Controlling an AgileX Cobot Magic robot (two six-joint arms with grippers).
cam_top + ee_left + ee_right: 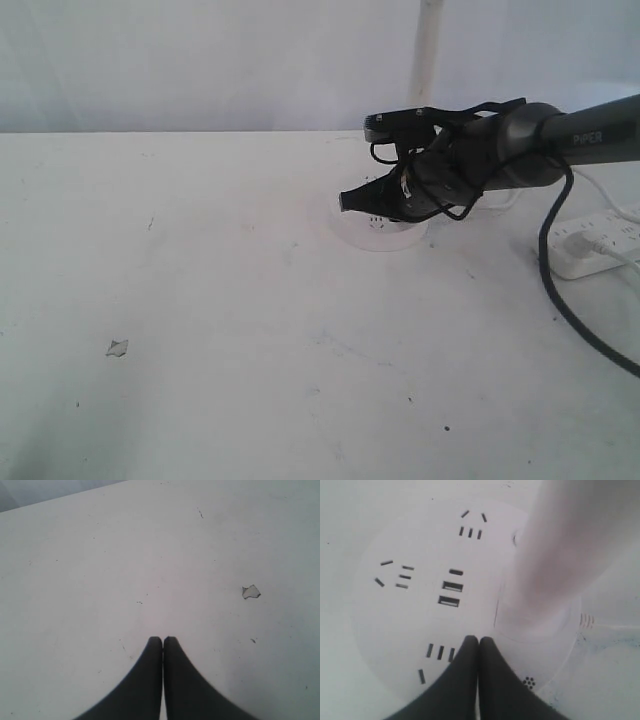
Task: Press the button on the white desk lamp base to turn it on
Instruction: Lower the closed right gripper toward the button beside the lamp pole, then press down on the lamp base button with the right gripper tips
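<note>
The white desk lamp base (395, 620) fills the right wrist view, a round flat puck with dark socket slots and USB ports (450, 593). Its tall white stem (560, 545) rises on one side. A faint round outline (515, 539) shows at the stem's foot, mostly hidden; I cannot tell whether it is the button. My right gripper (479, 639) is shut and empty, its tips low over the base between a slot group and the stem. In the exterior view the right gripper (346, 200) hangs over the lamp base (385, 238). My left gripper (162, 639) is shut over bare table.
A rectangular white power strip (592, 240) with a plug lies at the right edge. A black cable (560, 290) loops down from the right arm. The table has a small chipped patch (117, 348), also seen as the chipped patch (251, 591) near the left gripper.
</note>
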